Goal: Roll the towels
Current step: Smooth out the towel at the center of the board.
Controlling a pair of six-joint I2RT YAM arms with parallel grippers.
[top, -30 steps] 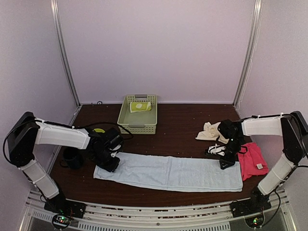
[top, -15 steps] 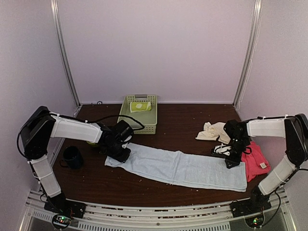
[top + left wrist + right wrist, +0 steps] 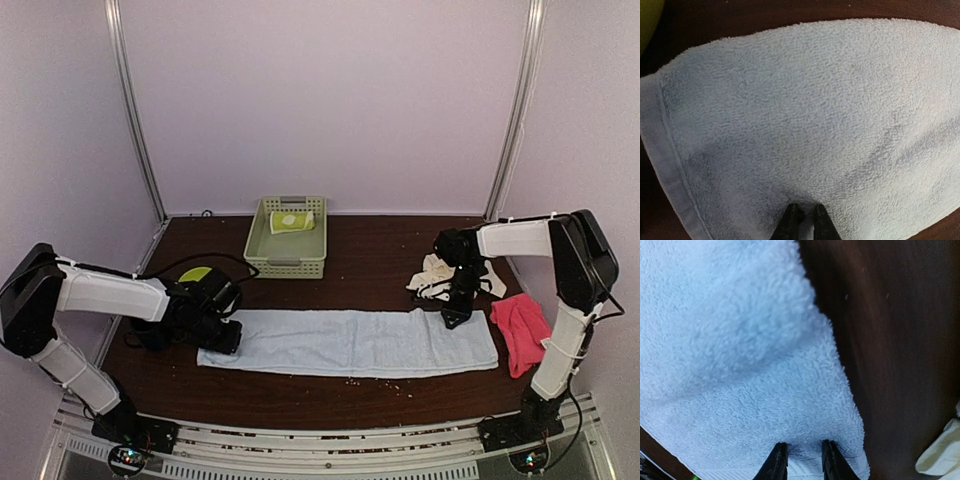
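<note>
The large light blue terry towel [image 3: 350, 343] lies flat on the dark brown table [image 3: 370, 265], stretched along the 9-to-3 line in front of the arms. The left gripper [image 3: 222, 338] sits at its 9 o'clock end. The right gripper [image 3: 455, 315] sits at the far corner of its 3 o'clock end.

The step in hand looks like laying the towel out straight before rolling. To do it well, both ends should be lowered evenly and the cloth kept taut, so that no crease forms. The long edges should be parallel before either end is let go. The roll can then start from one short end, tight and square to the length.

The top view shows the whole layout. The crumpled cream-white cloth [image 3: 432, 270] lies at 12 o'clock of the right gripper. The hot pink cloth [image 3: 525, 330] lies at 4 o'clock of it, apart from the blue towel. A lime-green rolled cloth [image 3: 291, 221] sits in the pale green plastic basket [image 3: 262, 245] at 12 o'clock.

Only the wrist views show the grips. The left gripper [image 3: 806, 220] has its jaws nearly together, pinching terry near the hemmed end. The right gripper [image 3: 802, 460] has its jaws slightly apart on the towel near its edge, not clamped.
</note>
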